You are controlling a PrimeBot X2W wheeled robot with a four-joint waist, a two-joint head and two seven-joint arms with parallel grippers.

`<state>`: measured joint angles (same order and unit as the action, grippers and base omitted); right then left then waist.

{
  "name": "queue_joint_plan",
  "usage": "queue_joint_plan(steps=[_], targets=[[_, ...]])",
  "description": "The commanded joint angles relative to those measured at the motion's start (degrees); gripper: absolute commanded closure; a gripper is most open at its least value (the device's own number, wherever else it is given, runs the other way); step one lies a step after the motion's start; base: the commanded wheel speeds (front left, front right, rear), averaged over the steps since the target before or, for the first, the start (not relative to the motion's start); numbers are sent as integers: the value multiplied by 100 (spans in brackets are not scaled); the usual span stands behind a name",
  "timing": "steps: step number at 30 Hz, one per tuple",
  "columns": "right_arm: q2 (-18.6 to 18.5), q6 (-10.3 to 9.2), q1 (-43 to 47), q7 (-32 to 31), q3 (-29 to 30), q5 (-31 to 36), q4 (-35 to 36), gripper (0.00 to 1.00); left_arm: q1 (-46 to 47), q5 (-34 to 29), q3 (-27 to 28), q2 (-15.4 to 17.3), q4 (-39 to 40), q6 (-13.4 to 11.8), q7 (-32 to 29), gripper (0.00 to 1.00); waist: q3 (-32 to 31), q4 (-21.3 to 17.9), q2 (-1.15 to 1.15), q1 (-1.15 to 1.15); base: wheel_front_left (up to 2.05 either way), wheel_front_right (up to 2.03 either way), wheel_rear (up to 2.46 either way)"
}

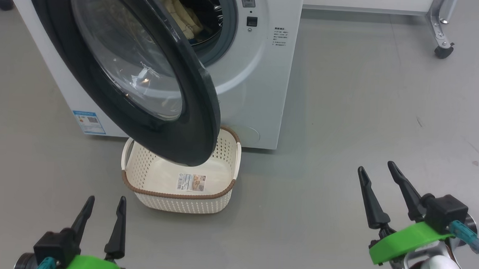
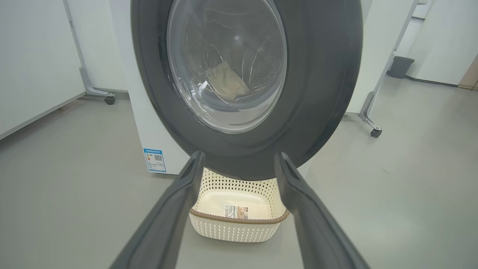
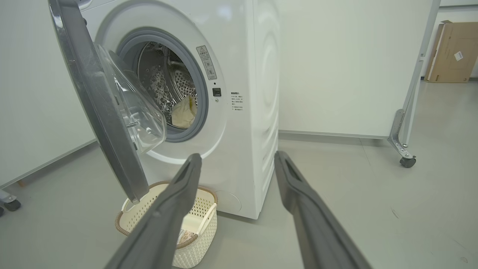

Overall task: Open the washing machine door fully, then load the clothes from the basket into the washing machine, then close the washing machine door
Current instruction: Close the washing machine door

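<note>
Head view showed the left gripper (image 1: pixel 106 199) at the lower left of the frame. Its two dark fingers were spread apart and held nothing. The right gripper (image 1: pixel 376 166) sat at the lower right, spread wide too, with nothing in it. Both hung over the grey floor (image 1: pixel 320 235), well apart from everything else.

A bit farther off, in the lower middle of the frame, stood the basket (image 1: pixel 180 204). It looked empty, with just a label (image 1: pixel 191 182) on its bottom. It sat just in front of the washing machine (image 1: pixel 261 91).

Above the basket hung the washing machine door (image 1: pixel 199 120). It was part way open, and its low edge hid the back of the basket. Its round black front faced the lower left of the frame, toward the left gripper. In the left wrist view that front stood right ahead of the fingers. In the right wrist view the door showed almost edge-on at the left of the frame.

Farthest off, at the top middle of the head view, the clothes (image 1: pixel 180 14) lay inside the drum.

Loading looked done, so shutting the door was the job left. The left gripper seemed nearer and better placed, since the door's front faced it. A push toward the upper right of the frame would likely swing the door shut.
</note>
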<state>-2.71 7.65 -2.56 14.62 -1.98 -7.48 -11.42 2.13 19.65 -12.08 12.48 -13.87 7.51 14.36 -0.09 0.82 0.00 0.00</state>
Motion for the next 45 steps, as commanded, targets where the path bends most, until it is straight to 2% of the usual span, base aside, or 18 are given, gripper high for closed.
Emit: queue_joint_plan(steps=[1,6,7,8,9,12,19,29,36,45], targets=[[-17,-16,-164,38,-129,19,165,0,251,-27,184,96,158,-2,63,0,12,5,0,0,0,0,0],[-17,-16,-170,38,-140,1,141,0,289,-20,142,111,135,-2,63,0,45,26,0,0,0,0,0],[-17,-16,-169,38,-147,3,118,21,296,-18,135,113,128,-2,63,0,52,31,0,0,0,0,0],[-17,-16,-163,38,-169,-72,64,94,302,-17,126,115,122,-2,63,0,59,38,0,0,0,0,0],[-17,-16,-171,38,-153,-181,23,100,308,-16,116,116,118,-2,63,0,71,43,0,0,0,0,0],[-17,-16,-235,38,-92,-296,-21,100,342,-10,74,116,110,-2,63,0,125,74,0,0,0,0,0],[-17,-16,-589,38,-33,-78,78,100,478,10,-29,93,117,-2,63,0,309,213,0,0,0,0,0],[-17,-16,-1761,38,-179,194,411,100,698,51,-181,141,120,-2,63,0,643,462,0,0,0,0,0],[-17,-16,-2812,38,-748,29,583,100,913,70,-351,150,59,-2,63,0,880,569,0,0,0,0,0],[-18,-16,-3424,38,-1879,71,753,100,1110,112,-536,76,9,-2,63,0,1009,836,0,0,0,0,0]])
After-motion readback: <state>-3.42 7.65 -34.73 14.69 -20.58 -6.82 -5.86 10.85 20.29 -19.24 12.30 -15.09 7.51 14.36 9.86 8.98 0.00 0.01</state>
